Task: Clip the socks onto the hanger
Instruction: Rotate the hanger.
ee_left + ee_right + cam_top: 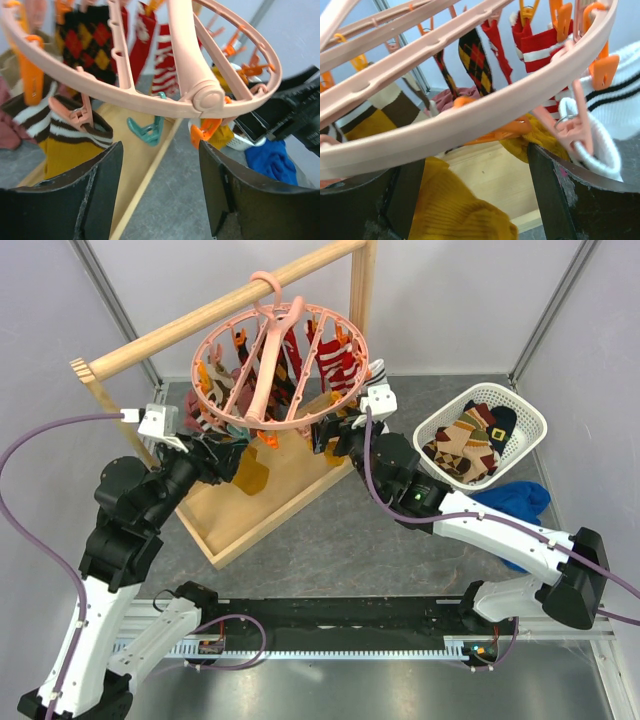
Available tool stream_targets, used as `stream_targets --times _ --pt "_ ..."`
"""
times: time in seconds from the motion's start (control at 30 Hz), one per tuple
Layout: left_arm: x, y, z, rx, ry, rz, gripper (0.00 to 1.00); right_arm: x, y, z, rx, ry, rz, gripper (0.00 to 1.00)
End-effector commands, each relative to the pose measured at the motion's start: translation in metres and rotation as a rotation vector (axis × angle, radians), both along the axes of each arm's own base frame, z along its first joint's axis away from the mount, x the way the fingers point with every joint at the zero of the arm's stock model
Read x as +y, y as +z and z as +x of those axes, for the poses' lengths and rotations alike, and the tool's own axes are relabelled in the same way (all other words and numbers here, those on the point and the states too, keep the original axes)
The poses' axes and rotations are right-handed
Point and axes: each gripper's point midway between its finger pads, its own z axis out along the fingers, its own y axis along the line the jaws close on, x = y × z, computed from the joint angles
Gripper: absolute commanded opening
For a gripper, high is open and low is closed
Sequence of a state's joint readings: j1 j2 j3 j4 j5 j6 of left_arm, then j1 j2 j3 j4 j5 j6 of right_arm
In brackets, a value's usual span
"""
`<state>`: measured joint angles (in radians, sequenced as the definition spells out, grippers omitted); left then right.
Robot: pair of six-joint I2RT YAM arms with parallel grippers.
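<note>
Top external view: the white basket near the table's right edge holds a pile of socks. More socks hang clipped on the hanger, which hangs from the wooden rail above the wooden tray. The left gripper and right gripper both have their fingers wide apart under the ring's near edge, gripping nothing. Grey table lies between tray and basket.

The light is bright and even. Soft, faint shadows lie below the hanger. In both wrist views the hanger looks a little blurry up close.
</note>
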<state>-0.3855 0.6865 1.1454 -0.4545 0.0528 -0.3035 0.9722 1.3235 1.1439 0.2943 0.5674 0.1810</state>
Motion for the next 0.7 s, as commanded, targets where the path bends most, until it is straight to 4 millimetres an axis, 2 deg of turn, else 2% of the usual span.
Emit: stream_targets --times 0.0,0.1,0.33,0.53,0.67 --pt "-0.023 0.017 -0.011 -0.017 -0.135 -0.069 0.67 -0.003 0.006 -0.004 -0.014 0.027 0.028 0.89" --pt "-0.03 0.019 -0.019 -0.015 -0.187 -0.092 0.67 -0.001 0.005 -0.004 -0.013 0.035 0.023 0.89" --pt "-0.028 0.028 -0.036 -0.036 -0.208 -0.126 0.67 0.0 0.003 -0.003 -0.012 0.042 0.015 0.89" --pt "-0.039 0.026 -0.037 0.0 -0.263 -0.149 0.68 0.001 0.002 -0.003 -0.01 0.042 0.016 0.89" --pt "-0.042 0.033 -0.037 -0.012 -0.27 -0.161 0.68 0.002 0.0 -0.003 -0.005 0.046 0.02 0.9"
